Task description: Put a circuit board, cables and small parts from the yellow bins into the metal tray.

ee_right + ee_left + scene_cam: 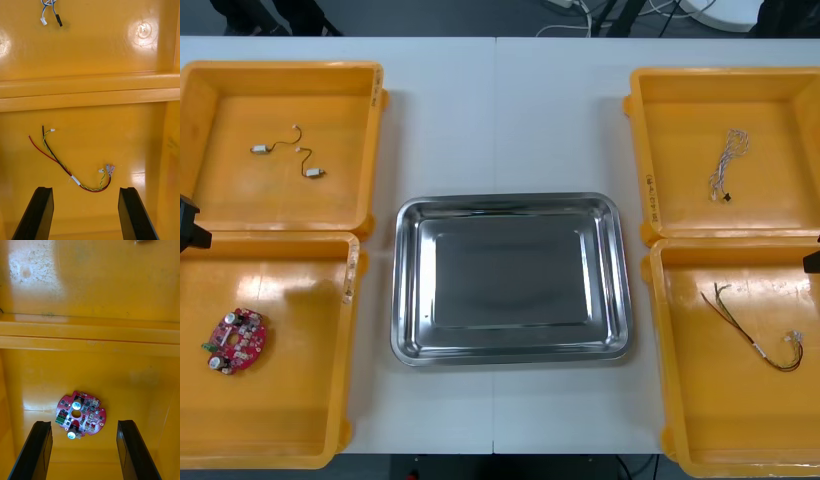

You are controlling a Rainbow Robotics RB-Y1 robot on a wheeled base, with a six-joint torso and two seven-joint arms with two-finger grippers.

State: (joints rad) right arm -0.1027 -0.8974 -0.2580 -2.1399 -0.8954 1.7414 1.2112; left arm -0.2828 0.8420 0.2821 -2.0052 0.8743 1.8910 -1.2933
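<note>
While spread, both hands (84, 423) (85, 188) (above bins (146, 386) (123, 131)).

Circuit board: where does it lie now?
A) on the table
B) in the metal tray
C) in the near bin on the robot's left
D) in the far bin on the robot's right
C: the circuit board lies on the floor of the near left bin, outside the metal tray.
</note>
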